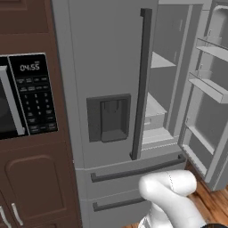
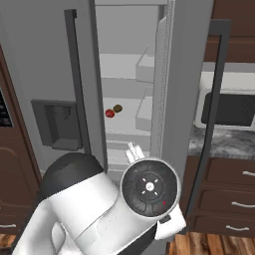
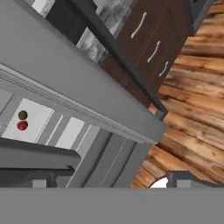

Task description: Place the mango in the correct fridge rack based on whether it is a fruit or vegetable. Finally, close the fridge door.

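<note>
You see the mango (image 2: 110, 113), small, round and red, lying on a fridge shelf (image 2: 124, 124) near its left edge, just beside a darker brown fruit (image 2: 118, 108). Your hand stands fingers apart, empty, well clear of it. The fridge door (image 2: 182, 79) stands open.

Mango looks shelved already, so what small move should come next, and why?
Probably swing the open gripper toward the fridge door's outer face to start pushing it shut. The mango already rests on a fridge shelf beside a darker item, and the door stands wide open.
</note>
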Motion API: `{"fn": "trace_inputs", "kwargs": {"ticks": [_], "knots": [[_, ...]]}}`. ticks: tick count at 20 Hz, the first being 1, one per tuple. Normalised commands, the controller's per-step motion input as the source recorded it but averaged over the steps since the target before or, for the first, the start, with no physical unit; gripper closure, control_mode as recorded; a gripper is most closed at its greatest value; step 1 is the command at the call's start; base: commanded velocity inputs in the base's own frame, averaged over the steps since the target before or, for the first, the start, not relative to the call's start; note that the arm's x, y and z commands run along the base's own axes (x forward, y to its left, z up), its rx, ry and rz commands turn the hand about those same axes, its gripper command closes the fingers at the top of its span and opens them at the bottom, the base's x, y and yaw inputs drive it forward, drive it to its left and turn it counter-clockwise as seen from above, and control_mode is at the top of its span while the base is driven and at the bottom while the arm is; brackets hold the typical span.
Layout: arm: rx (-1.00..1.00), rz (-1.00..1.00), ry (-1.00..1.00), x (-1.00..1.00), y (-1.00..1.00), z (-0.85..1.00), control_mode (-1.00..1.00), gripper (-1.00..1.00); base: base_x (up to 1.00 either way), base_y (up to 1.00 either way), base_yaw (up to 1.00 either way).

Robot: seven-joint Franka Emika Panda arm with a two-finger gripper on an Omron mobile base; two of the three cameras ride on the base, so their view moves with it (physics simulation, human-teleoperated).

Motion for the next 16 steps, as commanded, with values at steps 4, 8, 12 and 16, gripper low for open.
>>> {"fn": "trace_inputs", "kwargs": {"ticks": [4,8,12,16], "knots": [[0.3,0.03,-0.24,0.37,-0.84,-0.18,-1.0,-1.0,0.0,0.0,0.0],[0.25,0.0,-0.19,0.24,-0.86,-0.26,-1.0,-1.0,0.0,0.0,0.0],[0.17,0.0,-0.13,0.14,-0.77,-0.37,-1.0,-1.0,0.0,0.0,0.0],[0.16,0.0,-0.09,0.46,-0.59,-0.41,-1.0,-1.0,0.0,0.0,0.0]]}}
